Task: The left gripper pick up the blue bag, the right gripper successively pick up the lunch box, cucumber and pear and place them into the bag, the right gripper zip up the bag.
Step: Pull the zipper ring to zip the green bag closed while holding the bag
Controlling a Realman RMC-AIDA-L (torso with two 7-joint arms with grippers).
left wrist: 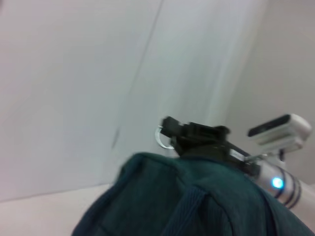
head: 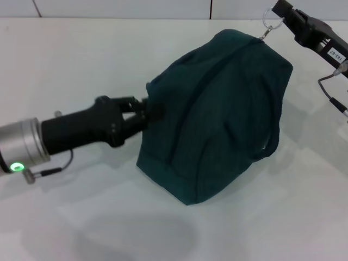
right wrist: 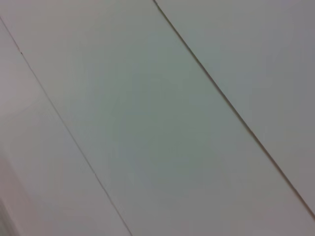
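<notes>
The blue bag stands closed and bulging in the middle of the white table; it also shows in the left wrist view. My left gripper is almost shut at the bag's left side. My right gripper is at the bag's far top corner, shut on the metal ring zipper pull; it also shows in the left wrist view, with the ring. The lunch box, cucumber and pear are out of view. The right wrist view shows only white panels.
The white table spreads around the bag. A white panelled wall runs along the back. Cables hang from my right arm at the right edge.
</notes>
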